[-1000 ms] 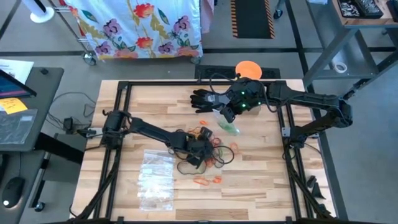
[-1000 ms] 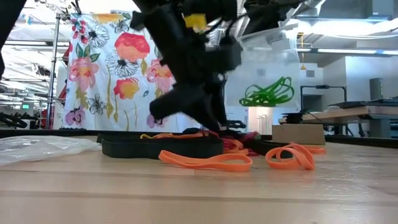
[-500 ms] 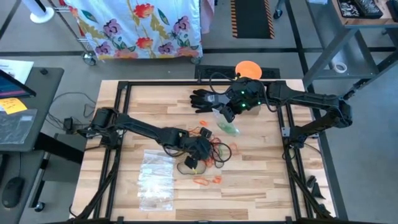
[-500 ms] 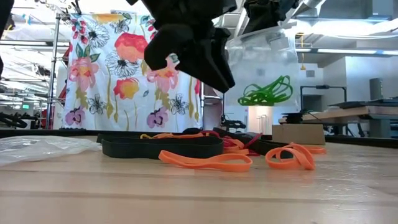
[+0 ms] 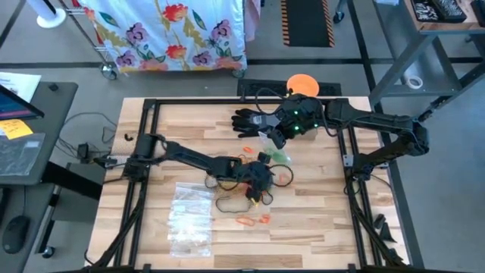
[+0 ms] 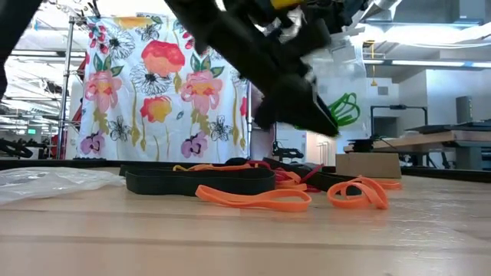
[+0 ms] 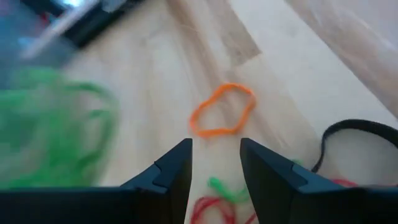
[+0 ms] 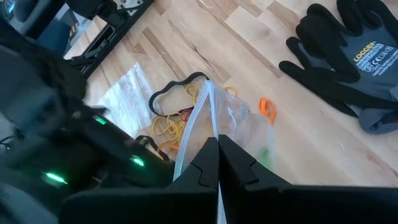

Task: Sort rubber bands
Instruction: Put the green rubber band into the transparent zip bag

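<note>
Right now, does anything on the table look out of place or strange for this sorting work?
Yes: a black glove lies at the table's far edge, beside the right tool, which pinches a clear bag. It is no rubber band. The rubber bands lie tangled mid-table.

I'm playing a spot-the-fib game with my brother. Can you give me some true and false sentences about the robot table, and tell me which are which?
1. The right tool is pinching a clear plastic bag. True.
2. The black glove lies in the middle of the rubber band pile. False: it lies apart from the pile, by the table's far edge near the right arm.
3. The left tool has a gap between its fingers, with nothing in it. True.
4. The rubber bands are all green. False: orange, yellow, red, black and green ones show.
5. More clear bags lie on the table near the left arm. True.
</note>
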You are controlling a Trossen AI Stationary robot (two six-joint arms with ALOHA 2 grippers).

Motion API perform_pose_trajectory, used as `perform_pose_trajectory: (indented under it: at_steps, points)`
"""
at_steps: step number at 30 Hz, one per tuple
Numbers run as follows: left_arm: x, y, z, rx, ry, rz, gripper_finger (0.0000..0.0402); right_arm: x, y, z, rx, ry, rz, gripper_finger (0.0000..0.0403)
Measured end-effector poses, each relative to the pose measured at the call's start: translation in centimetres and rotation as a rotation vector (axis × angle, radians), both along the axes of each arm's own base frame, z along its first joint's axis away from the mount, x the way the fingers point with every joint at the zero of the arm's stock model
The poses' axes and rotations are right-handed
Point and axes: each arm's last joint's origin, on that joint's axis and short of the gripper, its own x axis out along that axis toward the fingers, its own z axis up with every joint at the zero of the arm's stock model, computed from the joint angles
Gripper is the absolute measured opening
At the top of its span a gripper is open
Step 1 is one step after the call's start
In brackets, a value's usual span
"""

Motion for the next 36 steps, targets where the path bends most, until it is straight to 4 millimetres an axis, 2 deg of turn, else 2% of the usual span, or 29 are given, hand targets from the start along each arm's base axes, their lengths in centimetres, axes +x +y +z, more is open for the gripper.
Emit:
perform_pose_trajectory:
  at_steps: [4, 8, 13, 19, 28, 36]
  points:
    - [1.0, 0.1, -3.5, 0.069, 0.116, -0.048, 0.0133, 0.0, 0.0, 0.0, 0.000, -0.001, 0.000, 0.0000]
    - [1.5, 0.5, -3.9, 0.107, 0.173, -0.089, 0.0133, 0.0, 0.0, 0.0, -0.001, -0.002, 0.000, 0.0000]
    - [1.4, 1.3, -4.0, 0.083, 0.200, -0.126, 0.0133, 0.0, 0.0, 0.0, -0.001, -0.002, 0.000, 0.0000]
    - [0.9, 1.8, -4.0, 0.074, 0.317, -0.140, 0.0133, 0.0, 0.0, 0.0, -0.001, -0.002, 0.000, 0.0000]
    - [1.7, 1.9, -2.8, 0.093, 0.308, -0.167, 0.0127, 0.0, 0.0, 0.0, 0.000, -0.001, 0.000, 0.0000]
    - [1.7, 2.9, -2.4, 0.041, 0.359, -0.184, 0.0117, 0.0, 0.0, 0.0, -0.001, -0.001, 0.000, 0.0000]
